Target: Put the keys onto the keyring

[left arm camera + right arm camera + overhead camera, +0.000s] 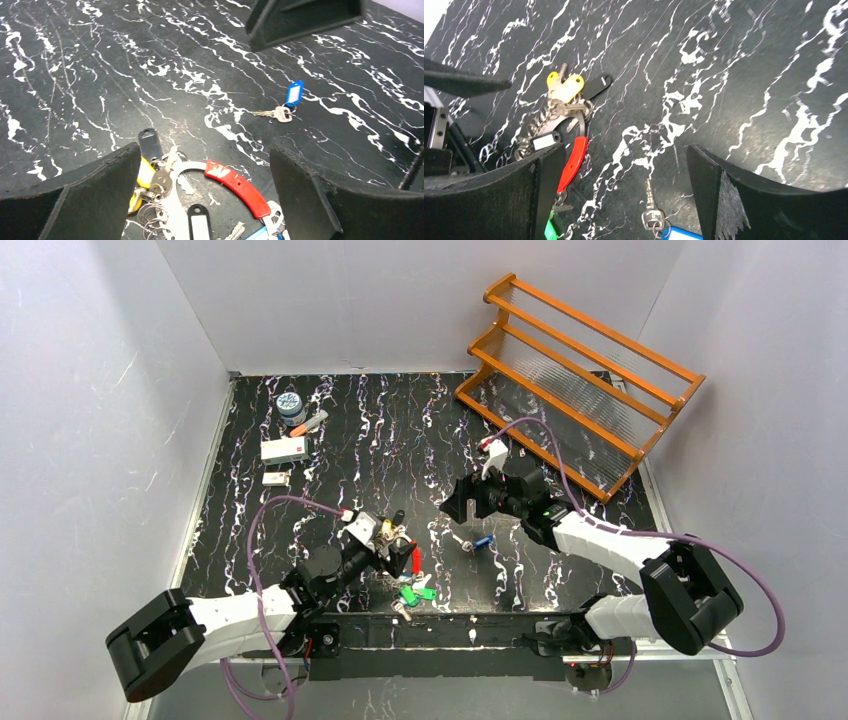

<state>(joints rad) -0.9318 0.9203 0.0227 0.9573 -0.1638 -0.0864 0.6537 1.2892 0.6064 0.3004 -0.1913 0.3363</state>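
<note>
Bench [380, 430], black with white veining.

- keyring [172, 200] lying at the near left, bunched with a red plastic piece [235, 187], a yellow tag [567, 88] and silver keys [569, 107]
- left gripper [202, 155] low over that bunch, jaws spread wide, holding nothing
- one loose silver key [283, 114] with a blue tag [294, 93], flat on bare bench to the right of the bunch, apart from it and not on the ring
- right gripper [624, 150] hovering near this key, jaws wide apart, empty
- orange wooden rack [580, 380] at far right
- small jar [290, 405] and white box [284, 449] at far left
</note>
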